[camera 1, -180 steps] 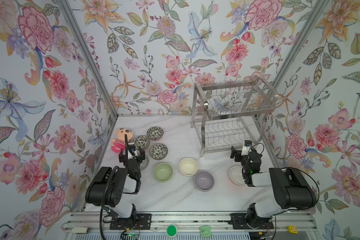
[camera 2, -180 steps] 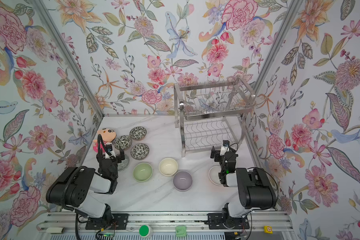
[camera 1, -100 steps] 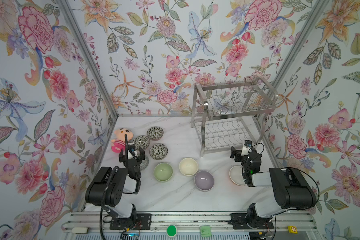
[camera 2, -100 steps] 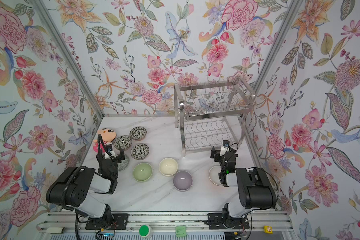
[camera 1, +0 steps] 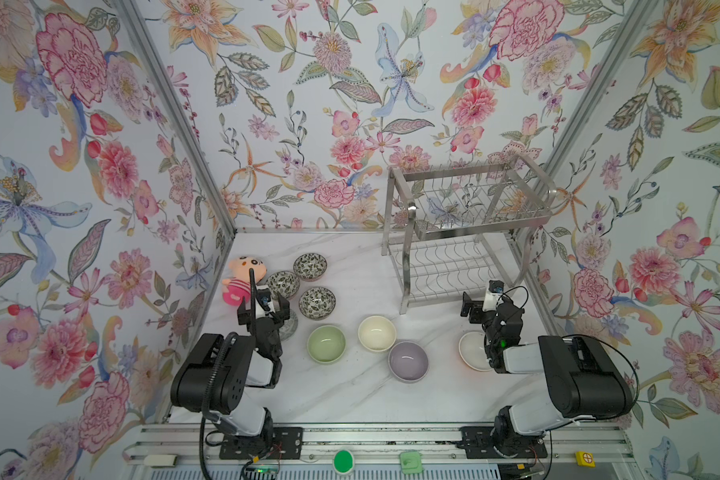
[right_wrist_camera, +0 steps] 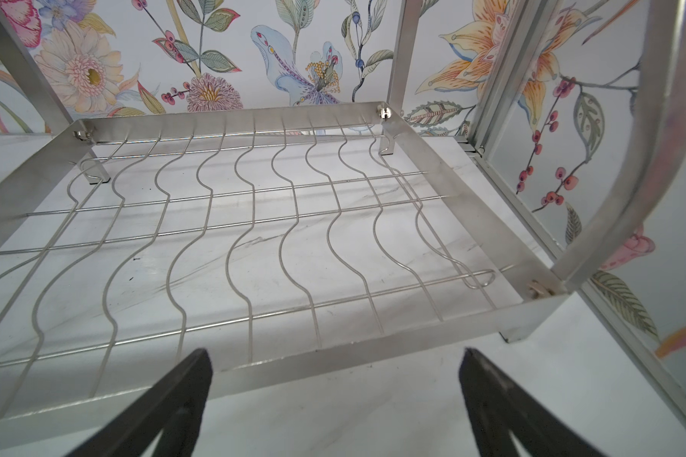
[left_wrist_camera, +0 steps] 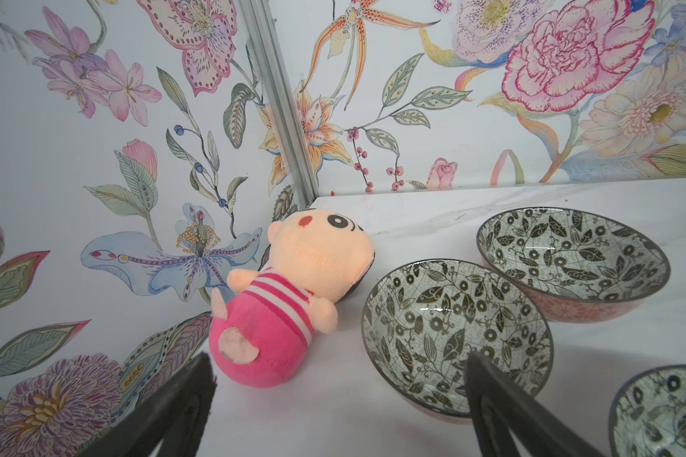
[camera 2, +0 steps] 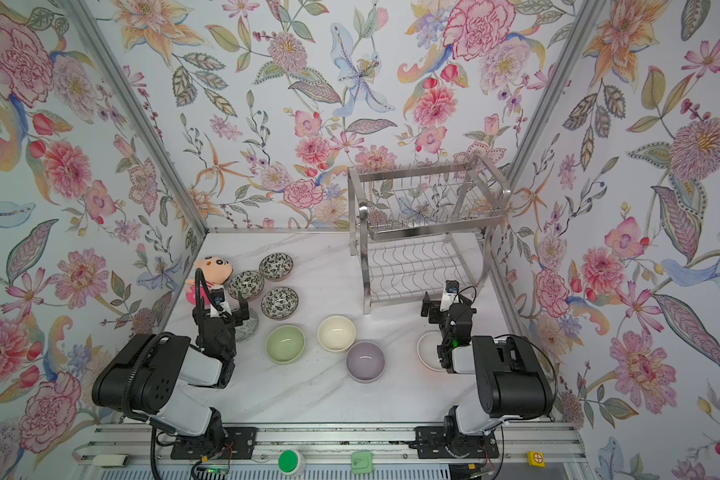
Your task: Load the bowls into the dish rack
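Observation:
The steel dish rack [camera 1: 466, 232] [right_wrist_camera: 254, 221] stands at the back right with both shelves bare. Three leaf-patterned bowls [camera 1: 310, 266] [camera 1: 282, 284] [camera 1: 317, 302] cluster at the left, and a similar one [camera 1: 290, 325] lies half hidden under my left gripper [camera 1: 263, 312] [left_wrist_camera: 338, 358], which is open and holds nothing. Green [camera 1: 326, 344], cream [camera 1: 377, 333] and lilac [camera 1: 408, 360] bowls sit in the middle. A white bowl with an orange outside [camera 1: 470, 353] lies partly under my right arm. My right gripper [camera 1: 480, 308] [right_wrist_camera: 334, 352] is open, just before the rack's lower shelf.
A pink plush doll [camera 1: 242, 276] [left_wrist_camera: 286, 300] lies against the left wall beside the patterned bowls. Flowered walls close in the marble table [camera 1: 350, 399] on three sides. Both arm bases sit on a rail [camera 1: 370, 440] along the front edge.

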